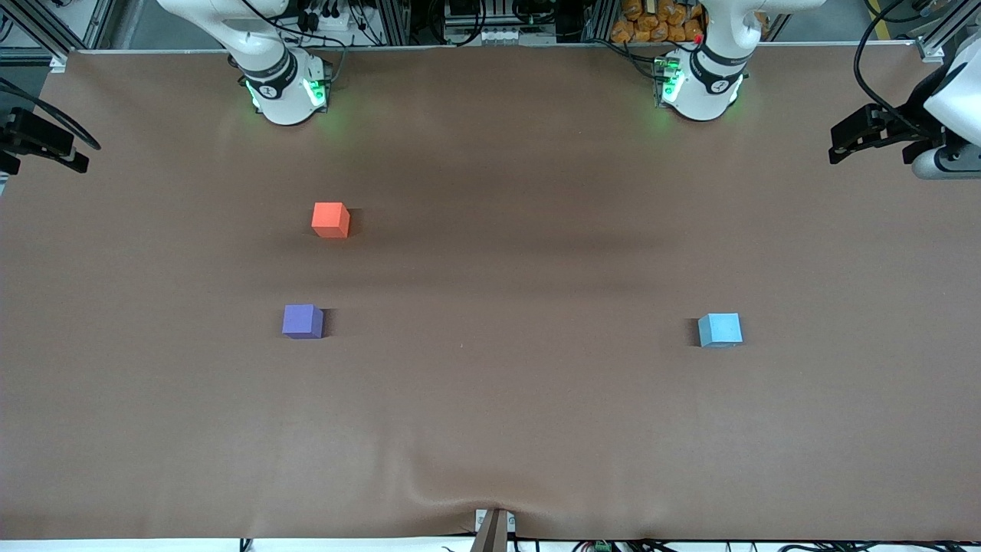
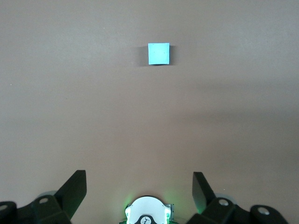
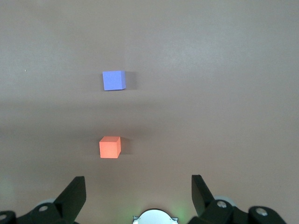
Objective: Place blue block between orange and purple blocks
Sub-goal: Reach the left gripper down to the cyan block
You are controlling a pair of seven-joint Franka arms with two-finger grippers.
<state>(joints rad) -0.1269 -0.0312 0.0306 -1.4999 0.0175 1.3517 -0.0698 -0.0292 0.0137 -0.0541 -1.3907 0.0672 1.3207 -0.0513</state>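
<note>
The light blue block (image 1: 720, 330) sits on the brown table toward the left arm's end; it also shows in the left wrist view (image 2: 159, 53). The orange block (image 1: 331, 219) and the purple block (image 1: 303, 320) sit toward the right arm's end, the purple one nearer the front camera, with a gap between them. Both show in the right wrist view, orange (image 3: 110, 147) and purple (image 3: 114, 80). My left gripper (image 1: 843, 146) (image 2: 139, 181) is open and empty, raised at the left arm's end of the table. My right gripper (image 1: 73, 157) (image 3: 138, 182) is open and empty, raised at the right arm's end.
The two arm bases (image 1: 285, 88) (image 1: 699, 86) stand along the table edge farthest from the front camera. The brown table cover (image 1: 490, 383) has a wrinkle at its edge nearest the front camera.
</note>
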